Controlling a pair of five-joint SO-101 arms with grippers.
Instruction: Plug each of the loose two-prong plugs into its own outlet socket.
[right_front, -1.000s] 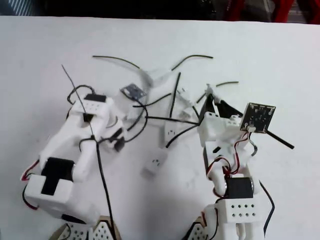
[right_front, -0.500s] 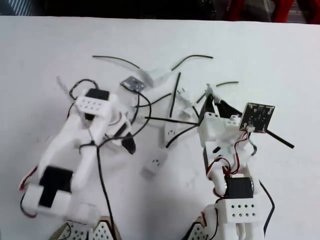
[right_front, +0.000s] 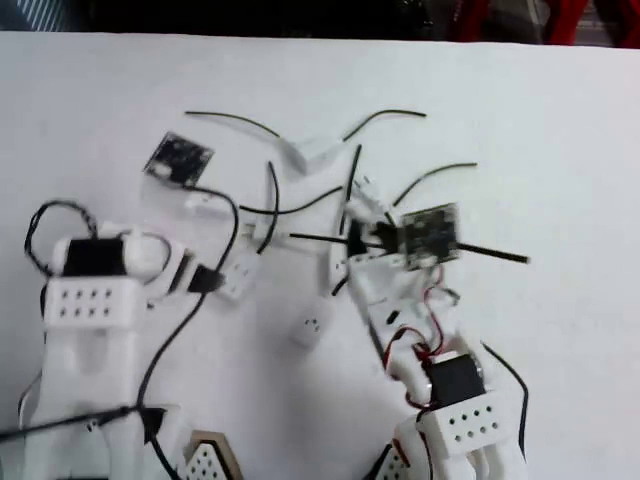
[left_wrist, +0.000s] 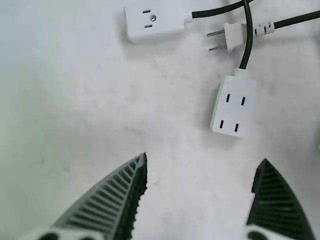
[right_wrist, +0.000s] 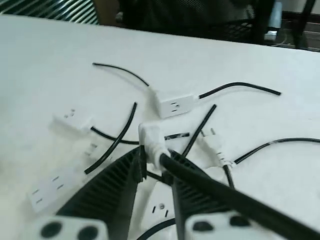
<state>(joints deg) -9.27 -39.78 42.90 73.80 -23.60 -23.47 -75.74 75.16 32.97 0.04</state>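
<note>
My right arm has been swinging left over the cord tangle (right_front: 330, 205) during the last second. My left arm has been pulling back toward the near left, away from the cords. The small socket cube (right_front: 312, 327) is lying where it was.

I am holding a white plug (right_wrist: 149, 134) in the right tool (right_wrist: 156, 156), whose jaws are clamping tight on the plug's rear end, where its black cord (right_wrist: 210, 187) is leaving it. The plug is hovering over the middle of the tangle, and I cannot make out its prongs. Just beyond it a single outlet (right_wrist: 175, 105) is lying on the tabletop (right_wrist: 60, 60), its face turned toward the near side. A loose plug (right_wrist: 212, 145) is resting nearer and to its right. The left tool (left_wrist: 202, 161) is hanging wide open and empty over bare tabletop, with a double socket block (left_wrist: 232, 109) and a two-prong plug (left_wrist: 227, 37) lying farther off.

I am judging the step in hand as carrying the held plug to a socket. To do it well, I am planning to square the prongs with the slots before pushing and to push straight along the socket's axis. I am also planning to bring the idle left tool in to brace the socket body, since these light outlets will probably slide. The trailing cord may snag on the crossing cords, so I am going slowly.
</note>
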